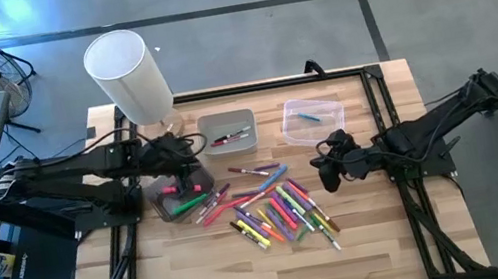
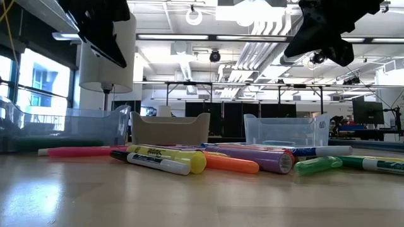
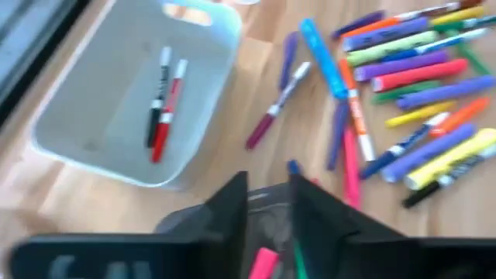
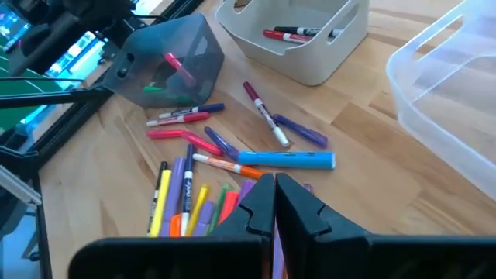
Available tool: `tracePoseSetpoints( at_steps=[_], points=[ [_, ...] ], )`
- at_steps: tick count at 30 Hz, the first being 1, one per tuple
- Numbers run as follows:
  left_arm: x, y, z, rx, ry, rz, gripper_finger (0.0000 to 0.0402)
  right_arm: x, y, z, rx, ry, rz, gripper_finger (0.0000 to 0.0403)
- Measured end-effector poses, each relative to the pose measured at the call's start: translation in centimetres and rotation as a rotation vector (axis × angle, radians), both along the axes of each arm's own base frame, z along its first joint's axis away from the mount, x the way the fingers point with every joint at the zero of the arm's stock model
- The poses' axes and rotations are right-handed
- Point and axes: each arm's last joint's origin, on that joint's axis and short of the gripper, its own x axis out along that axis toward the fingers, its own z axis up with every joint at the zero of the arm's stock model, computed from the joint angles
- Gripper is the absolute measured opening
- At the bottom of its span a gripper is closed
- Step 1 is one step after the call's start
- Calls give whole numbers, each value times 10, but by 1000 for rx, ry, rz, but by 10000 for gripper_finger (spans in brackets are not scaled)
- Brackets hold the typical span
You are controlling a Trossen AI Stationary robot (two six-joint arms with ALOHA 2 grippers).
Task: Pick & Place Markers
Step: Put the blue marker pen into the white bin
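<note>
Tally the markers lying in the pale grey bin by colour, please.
black marker: 1
red marker: 1
total in the pale grey bin: 2

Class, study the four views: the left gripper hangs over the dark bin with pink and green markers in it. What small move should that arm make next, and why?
Probably lift the left gripper clear of the dark bin and swing toward the loose markers on the table. Its fingers look empty, with a narrow gap, a pink marker lies in the bin below, and many markers remain unsorted. The right gripper waits shut above the pile.
</note>
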Motion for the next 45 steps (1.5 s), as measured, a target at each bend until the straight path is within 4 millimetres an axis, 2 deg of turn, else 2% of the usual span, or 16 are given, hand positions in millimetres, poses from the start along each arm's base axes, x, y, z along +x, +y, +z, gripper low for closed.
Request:
tracePoseSetpoints(
  at_steps=[2, 3, 8, 18, 29, 33, 36, 40, 45],
  points=[
    [2, -1, -1, -33, 4, -31, 18, 5, 2, -1, 1, 10, -3, 0],
    [4, -2, -3, -54, 14, -43, 10, 7, 3, -1, 1, 15, -4, 0],
    [11, -11, -12, -150, 60, -38, 10, 24, 7, 0, 5, 85, 20, 0],
    [29, -58, -32, -261, 119, 5, 1, 61, 20, 19, 1, 398, 69, 0],
    [27, -98, -46, -415, 167, 131, 1, 118, 55, 30, 23, 559, 151, 0],
    [24, -111, -48, -429, 158, 171, 1, 134, 67, 23, 17, 613, 167, 0],
    [21, -118, -48, -442, 136, 192, 1, 141, 76, 10, 25, 655, 196, 1],
    [18, -124, -47, -442, 104, 218, 1, 137, 86, -6, 62, 711, 227, 15],
    [19, -126, -46, -454, 88, 218, 1, 126, 90, -30, 97, 768, 177, 62]
  ],
)
